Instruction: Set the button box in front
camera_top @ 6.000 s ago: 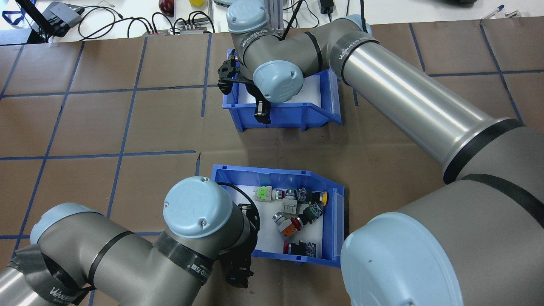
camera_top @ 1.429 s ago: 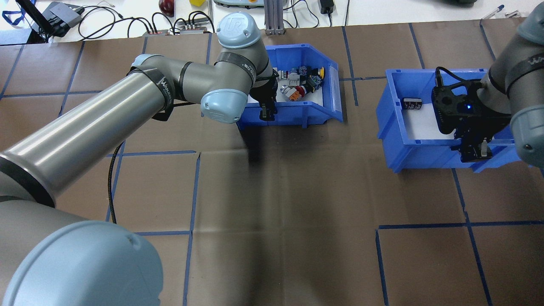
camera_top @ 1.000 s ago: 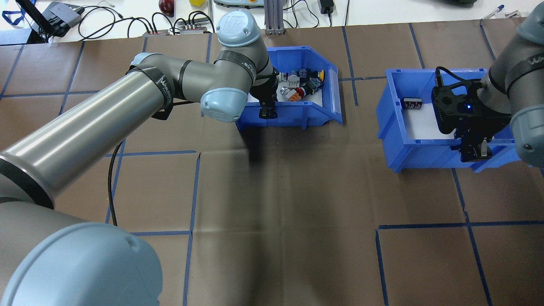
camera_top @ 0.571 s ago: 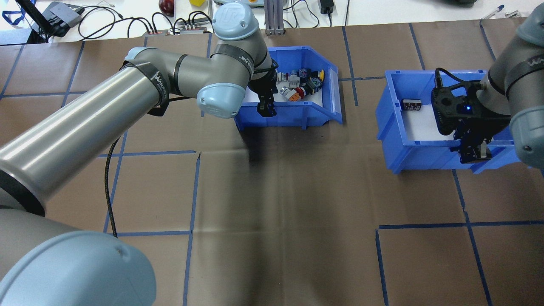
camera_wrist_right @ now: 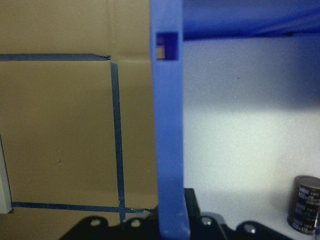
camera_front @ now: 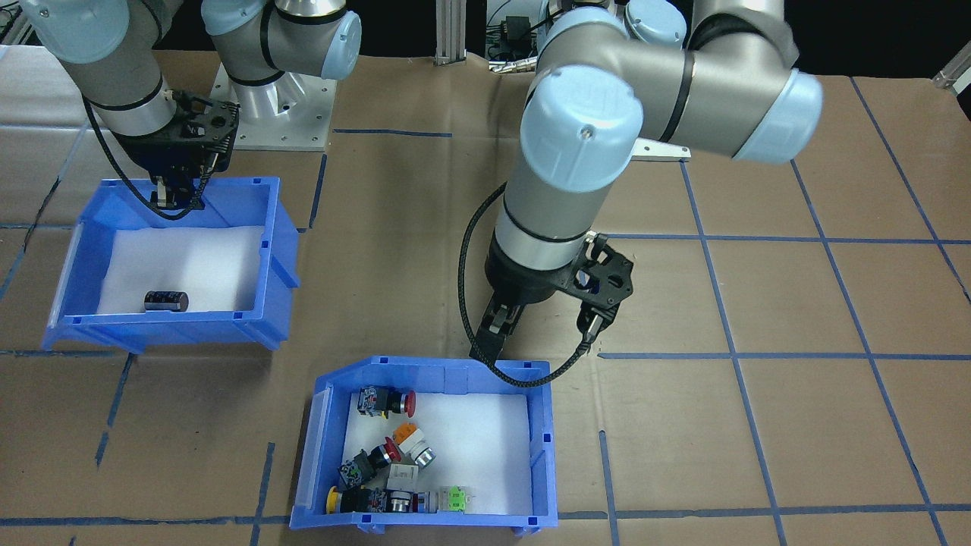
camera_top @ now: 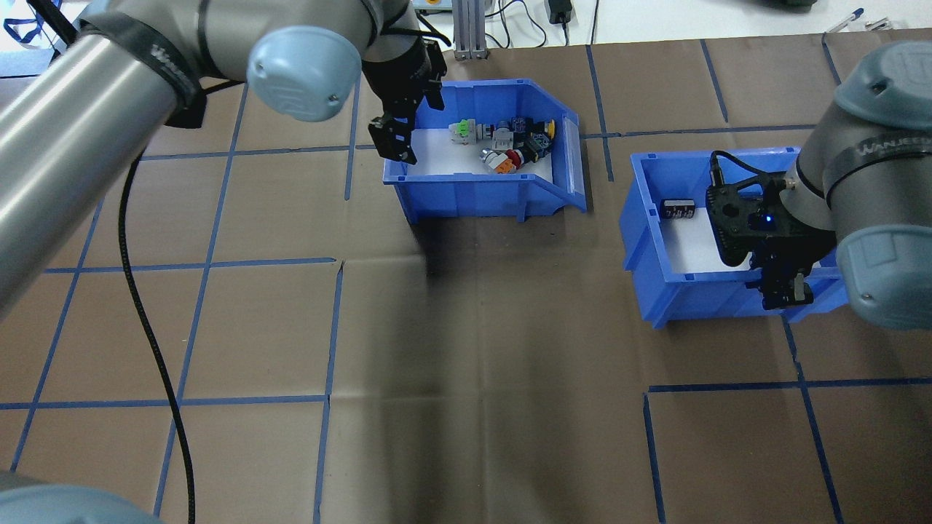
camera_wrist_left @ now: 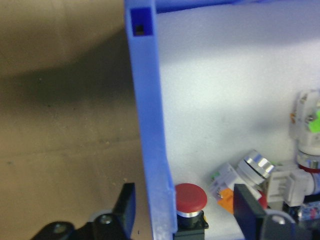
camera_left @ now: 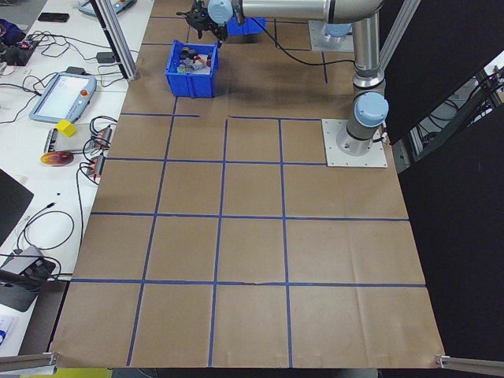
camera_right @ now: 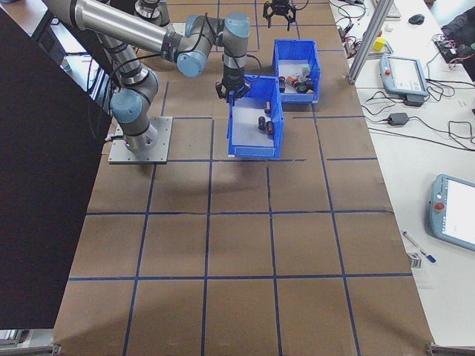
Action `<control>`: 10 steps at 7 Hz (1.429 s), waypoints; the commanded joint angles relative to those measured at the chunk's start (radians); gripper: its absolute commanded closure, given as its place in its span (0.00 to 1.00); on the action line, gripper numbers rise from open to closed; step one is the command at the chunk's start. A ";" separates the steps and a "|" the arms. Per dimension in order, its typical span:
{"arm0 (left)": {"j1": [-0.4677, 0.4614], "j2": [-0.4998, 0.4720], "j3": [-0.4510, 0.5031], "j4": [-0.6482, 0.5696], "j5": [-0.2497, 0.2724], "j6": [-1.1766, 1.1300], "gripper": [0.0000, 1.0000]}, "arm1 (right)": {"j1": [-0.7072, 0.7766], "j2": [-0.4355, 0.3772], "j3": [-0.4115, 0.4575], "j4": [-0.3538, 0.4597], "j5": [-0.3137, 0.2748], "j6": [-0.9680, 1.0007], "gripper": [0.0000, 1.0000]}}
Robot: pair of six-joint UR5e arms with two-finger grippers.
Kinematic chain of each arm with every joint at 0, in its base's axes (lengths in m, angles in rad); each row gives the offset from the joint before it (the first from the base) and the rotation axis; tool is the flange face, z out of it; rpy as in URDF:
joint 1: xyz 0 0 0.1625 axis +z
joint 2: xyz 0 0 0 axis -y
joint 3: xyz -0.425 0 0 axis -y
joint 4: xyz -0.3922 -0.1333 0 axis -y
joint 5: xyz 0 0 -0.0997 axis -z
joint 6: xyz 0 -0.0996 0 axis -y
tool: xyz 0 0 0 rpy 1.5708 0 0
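The button box (camera_top: 484, 189), a blue open-top bin with a white foam floor, sits on the far side of the counter (camera_top: 466, 349) from the robot's base, near the counter's far edge. Its long axis runs across the counter, left to right in the overhead view. Its sloped, cut-down side faces the robot's right. Push-button switches (camera_top: 510, 142) with red, yellow, green and orange heads lie heaped toward that sloped side, and the foam at the other end is bare.

The left tool (camera_top: 393, 142) hangs above the box's long near wall. In the left wrist view its fingers are spread, one on each side of that wall and clear of it, so it holds nothing.

To the robot's right, apart from the button box, stands a second blue bin (camera_top: 655, 284) with the same foam lining and a black cylinder (camera_top: 677, 210) inside. The right tool (camera_top: 783, 291) is pinched onto this bin's near wall; the wrist view shows the wall running straight between its fingers.

The counter is covered in brown paper marked into squares with blue tape (camera_top: 331, 327). Beyond its far edge a white bench (camera_left: 47, 142) carries cables, a teach pendant (camera_left: 63, 94) and small gear.
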 commanded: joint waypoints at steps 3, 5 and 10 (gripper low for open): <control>0.105 0.181 0.023 -0.215 0.089 0.963 0.01 | 0.147 -0.099 0.140 -0.050 -0.006 0.185 0.92; 0.155 0.256 0.022 -0.266 0.089 1.183 0.01 | 0.293 -0.091 0.142 -0.085 -0.006 0.336 0.92; 0.192 0.288 0.039 -0.329 0.263 1.216 0.01 | 0.686 0.054 0.134 -0.297 -0.009 0.700 0.91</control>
